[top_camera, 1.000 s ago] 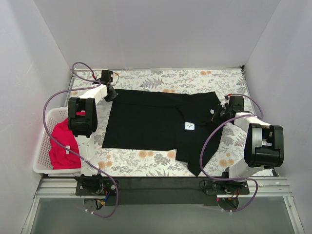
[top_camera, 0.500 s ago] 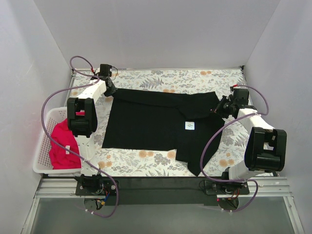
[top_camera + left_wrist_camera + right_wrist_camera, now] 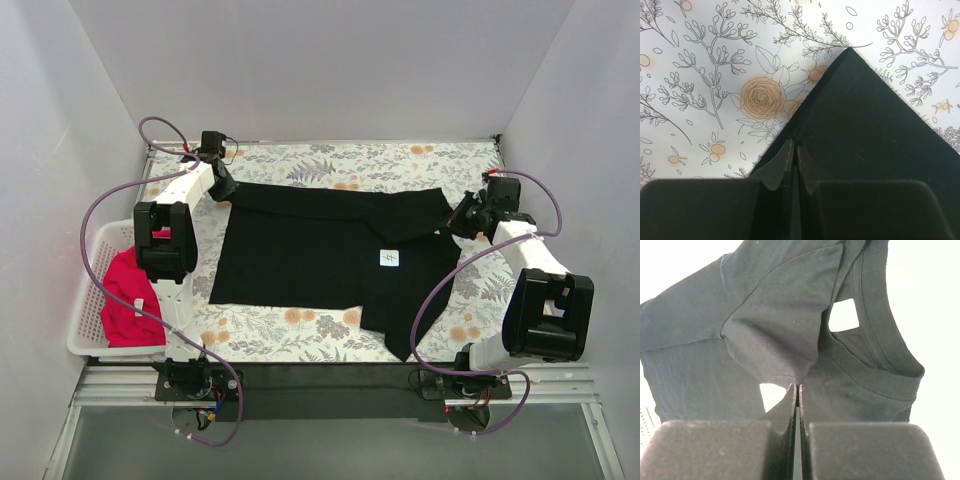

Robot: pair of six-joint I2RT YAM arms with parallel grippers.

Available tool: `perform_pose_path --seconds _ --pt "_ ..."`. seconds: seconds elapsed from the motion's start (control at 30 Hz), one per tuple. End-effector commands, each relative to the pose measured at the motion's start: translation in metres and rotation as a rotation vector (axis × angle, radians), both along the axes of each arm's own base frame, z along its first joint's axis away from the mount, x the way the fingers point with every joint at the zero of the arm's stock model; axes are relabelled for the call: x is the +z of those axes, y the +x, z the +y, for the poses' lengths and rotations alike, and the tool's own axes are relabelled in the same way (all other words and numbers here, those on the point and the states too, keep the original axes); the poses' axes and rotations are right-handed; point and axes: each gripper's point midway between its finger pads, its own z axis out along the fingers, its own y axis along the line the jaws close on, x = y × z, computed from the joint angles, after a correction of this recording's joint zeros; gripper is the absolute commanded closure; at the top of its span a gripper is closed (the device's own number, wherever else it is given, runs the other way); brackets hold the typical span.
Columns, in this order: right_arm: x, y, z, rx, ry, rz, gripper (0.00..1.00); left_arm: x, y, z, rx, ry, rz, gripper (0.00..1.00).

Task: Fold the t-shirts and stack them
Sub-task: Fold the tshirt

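Bright, even light; the right wrist view's tabletop [image 3: 940,315] glares white (pattern lost) at 3 o'clock, right hand [image 3: 798,390] soft-focused at 6 o'clock.

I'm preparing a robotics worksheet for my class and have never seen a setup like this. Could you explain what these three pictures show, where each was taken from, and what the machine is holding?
The machine is two robot arms bolted at the near edge of a table covered with a flower-print cloth. The wide picture looks down from above and behind the arms. The two close-ups come from a small camera on each wrist, so each shows its own claw.

A plain black short-sleeved t-shirt lies spread on the table, with its small white neck label showing. The left claw pinches a far corner of this shirt. The right claw pinches a fold of its cloth near the collar.

A bright red-pink shirt sits in a white plastic lattice basket on the left.
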Motion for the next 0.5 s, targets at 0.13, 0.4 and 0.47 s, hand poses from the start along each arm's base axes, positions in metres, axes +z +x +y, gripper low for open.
perform_pose_path --seconds 0.13,0.4,0.47 --pt "0.034 0.007 -0.007 -0.016 -0.020 -0.079 0.99 0.066 0.002 0.003 0.015 -0.027 -0.119 1.00" --pt "0.037 0.004 -0.008 -0.017 -0.020 -0.078 0.99 0.060 -0.009 0.004 0.015 -0.042 -0.100 1.00" --pt "0.036 0.001 -0.009 -0.015 -0.023 -0.073 0.99 0.054 -0.013 0.003 0.015 -0.048 -0.087 1.00"
